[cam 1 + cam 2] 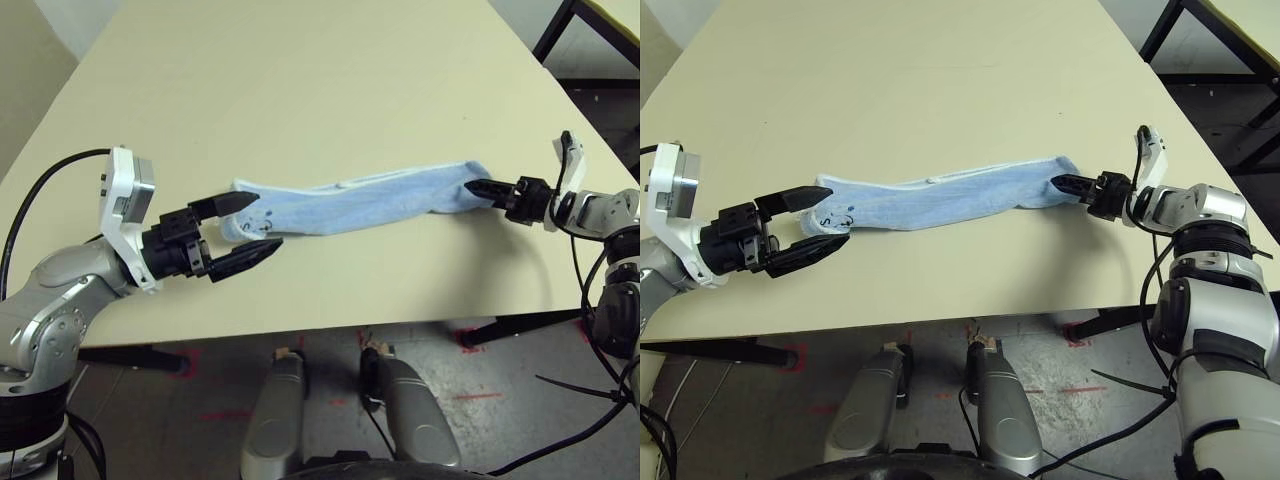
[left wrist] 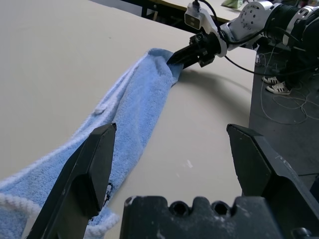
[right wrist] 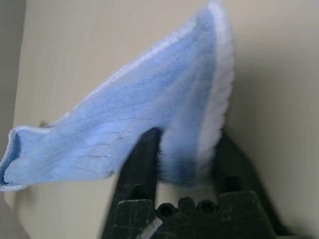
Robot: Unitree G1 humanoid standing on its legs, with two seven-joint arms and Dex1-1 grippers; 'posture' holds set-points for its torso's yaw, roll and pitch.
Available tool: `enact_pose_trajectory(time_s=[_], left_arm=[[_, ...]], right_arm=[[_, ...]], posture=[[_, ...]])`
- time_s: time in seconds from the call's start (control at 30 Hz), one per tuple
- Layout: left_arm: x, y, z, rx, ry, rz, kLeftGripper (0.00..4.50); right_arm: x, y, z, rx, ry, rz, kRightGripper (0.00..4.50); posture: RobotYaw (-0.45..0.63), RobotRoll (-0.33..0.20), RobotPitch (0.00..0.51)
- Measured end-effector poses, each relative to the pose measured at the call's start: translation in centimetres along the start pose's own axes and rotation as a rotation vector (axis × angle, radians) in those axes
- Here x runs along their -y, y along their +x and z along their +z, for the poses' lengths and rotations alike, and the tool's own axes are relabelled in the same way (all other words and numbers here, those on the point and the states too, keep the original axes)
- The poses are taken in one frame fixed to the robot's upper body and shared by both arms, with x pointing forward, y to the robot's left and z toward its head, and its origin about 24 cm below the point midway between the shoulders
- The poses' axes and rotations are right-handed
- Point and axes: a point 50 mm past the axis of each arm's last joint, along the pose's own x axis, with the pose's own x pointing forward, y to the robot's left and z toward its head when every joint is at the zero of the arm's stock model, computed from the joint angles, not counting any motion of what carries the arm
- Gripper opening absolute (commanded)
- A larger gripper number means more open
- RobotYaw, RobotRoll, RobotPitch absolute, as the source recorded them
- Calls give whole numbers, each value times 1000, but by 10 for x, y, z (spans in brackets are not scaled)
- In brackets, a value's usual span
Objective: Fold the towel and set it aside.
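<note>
The light-blue towel [image 1: 350,205] lies bunched into a long narrow strip across the near part of the table, white edging along its sides. My right gripper [image 1: 475,187] is closing on the strip's right end; in the right wrist view the folded blue cloth [image 3: 149,114] sits between the two black fingers [image 3: 142,159]. My left gripper [image 1: 250,226] stands open at the strip's left end, one finger on each side of the end with the small dark motif. The left wrist view looks along the towel [image 2: 134,99] toward the right gripper [image 2: 174,59].
The beige table [image 1: 300,80] stretches bare beyond the towel. Its front edge [image 1: 330,325] runs just below both grippers. A black frame [image 1: 560,40] stands past the far right corner. Cables [image 1: 545,270] hang off the right arm over the floor.
</note>
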Motion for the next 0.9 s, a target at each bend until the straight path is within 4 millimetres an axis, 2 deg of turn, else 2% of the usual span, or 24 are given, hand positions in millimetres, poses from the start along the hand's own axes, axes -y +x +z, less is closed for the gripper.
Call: enact_pose_trajectory(time_s=[0.07,0.1,0.6,0.7,0.9], left_arm=[[0,0,1,1,3,-1,4500],[0,0,1,2,6,-1,4500],[-1,10,4,3,27,-56,4500],[1,14,7,7,43,-79,4500],[6,21,7,-2,51,-130,4500]], right_arm=[[2,-3,-1,-14,2,-7,315],[3,-5,-1,-21,2,-11,24],[23,-64,10,-70,-33,-110,24],[22,-70,12,-76,-40,-99,24],[15,-71,16,-92,-68,-27,24]], posture=[[209,0,176],[209,0,176],[190,0,181],[175,0,178],[164,0,175]])
